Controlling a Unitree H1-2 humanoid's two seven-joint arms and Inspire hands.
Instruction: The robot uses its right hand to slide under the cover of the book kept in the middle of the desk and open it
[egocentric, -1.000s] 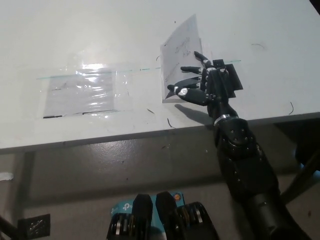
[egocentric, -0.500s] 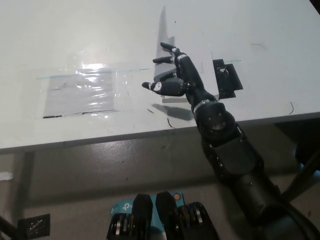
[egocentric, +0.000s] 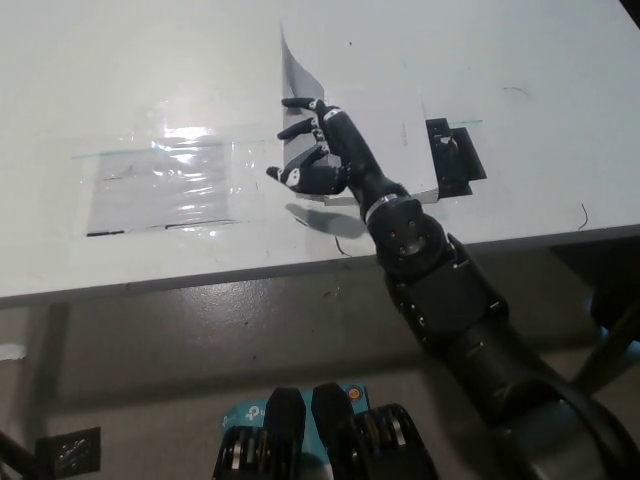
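against the right hand (egocentric: 318, 150) leans the book's lifted cover (egocentric: 297, 72).

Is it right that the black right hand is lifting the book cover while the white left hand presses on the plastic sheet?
Not quite. The head view shows the right hand lifting the book cover, but no white left hand is in view; the plastic sheet lies untouched.

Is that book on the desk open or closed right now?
Partly open. The book's cover stands lifted and tilted leftward over the white page, with the black right hand beneath it. It is not yet flat.
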